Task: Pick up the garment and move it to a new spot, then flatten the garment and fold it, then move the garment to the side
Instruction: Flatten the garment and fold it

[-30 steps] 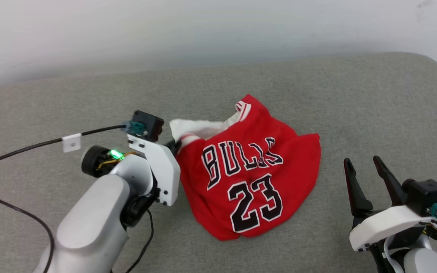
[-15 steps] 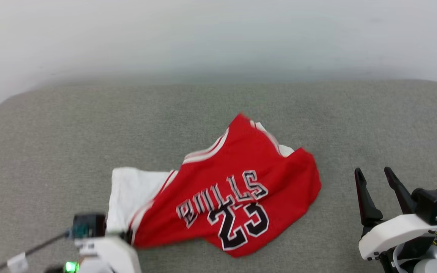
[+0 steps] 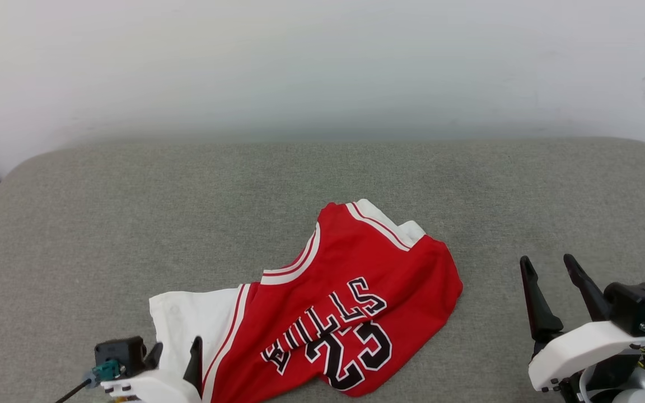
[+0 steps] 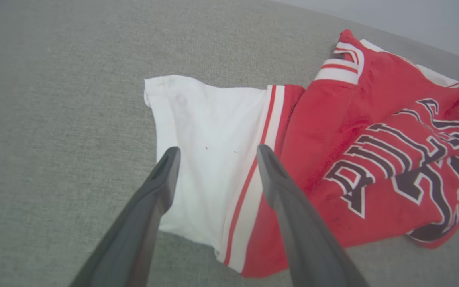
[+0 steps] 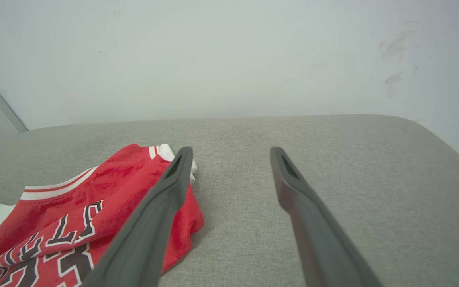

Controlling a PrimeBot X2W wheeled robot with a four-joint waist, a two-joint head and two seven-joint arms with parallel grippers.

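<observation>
Garment [image 3: 345,302]: red jersey, rumpled, lettering up, lay on grey cushion [image 3: 132,212]. Left gripper [image 4: 217,150]: fingers spread, empty, over its white sleeve [image 4: 205,127]. Right gripper [image 3: 546,259]: spread, empty, apart to the garment's right.

Grey woven upholstered surface [image 3: 104,224], far corners rounded, light creasing in weave. 1 item lying on it: red garment [image 3: 367,280], rumpled, front-centre, printed side up. Black white-edged "BULLS 23" reads skewed, number partly folded over. 1 white sleeve [image 3: 188,316] spread flat to left, red-white striped trim [image 3: 232,330] along its seam. Sliver of white cloth at garment's far edge.
</observation>
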